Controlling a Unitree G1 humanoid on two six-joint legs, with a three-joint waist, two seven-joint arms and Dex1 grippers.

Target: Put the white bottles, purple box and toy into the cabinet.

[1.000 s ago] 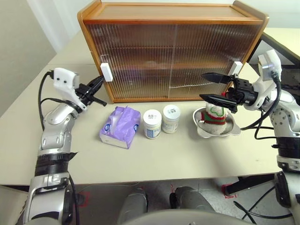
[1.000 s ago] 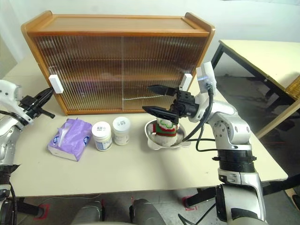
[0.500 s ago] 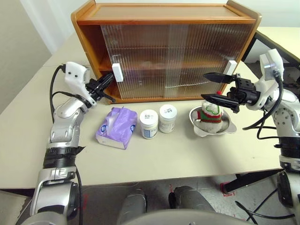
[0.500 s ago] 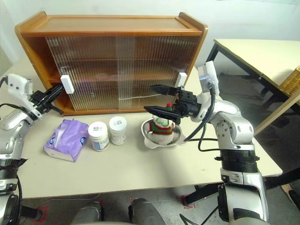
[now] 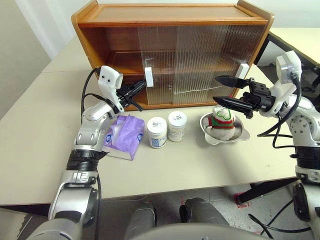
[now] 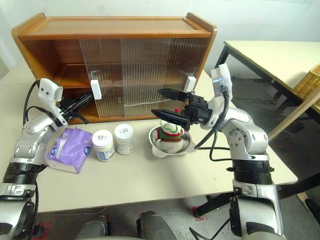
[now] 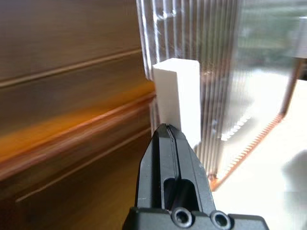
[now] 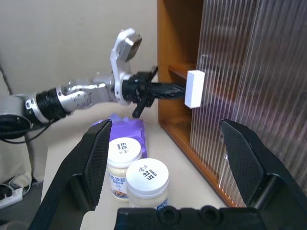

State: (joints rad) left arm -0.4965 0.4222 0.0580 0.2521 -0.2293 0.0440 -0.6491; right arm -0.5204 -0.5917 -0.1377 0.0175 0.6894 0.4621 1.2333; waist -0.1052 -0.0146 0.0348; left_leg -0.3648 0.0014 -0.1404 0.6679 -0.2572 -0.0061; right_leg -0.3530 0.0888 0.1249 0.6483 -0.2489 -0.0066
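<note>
- While its two black fingers were pressed flat together with nothing between them, the left gripper (image 5: 142,86) had its tips against the white handle (image 5: 148,77) of the cabinet's left sliding door (image 5: 157,65).
- That ribbed door stood pushed across toward the middle, and the left end of the cabinet (image 5: 170,15) gaped open, with bare wooden shelves showing inside.
- Across the table, the right gripper (image 5: 220,90) hung with its fingers spread as wide as they go, holding nothing, pointing level toward the left, just above and in front of the toy.
- Below it, the toy (image 5: 221,120), white plush with red and green bands, sat in a shiny metal bowl (image 5: 240,136) on the table (image 5: 210,165).
- Left of the bowl, the two white bottles (image 5: 157,132) (image 5: 177,125) stood upright side by side, nearly touching.
- Next to them lay the purple box (image 5: 125,136), a soft tissue pack, just under the left forearm and in front of the opened side of the cabinet.
- None of these four things was inside the cabinet.
</note>
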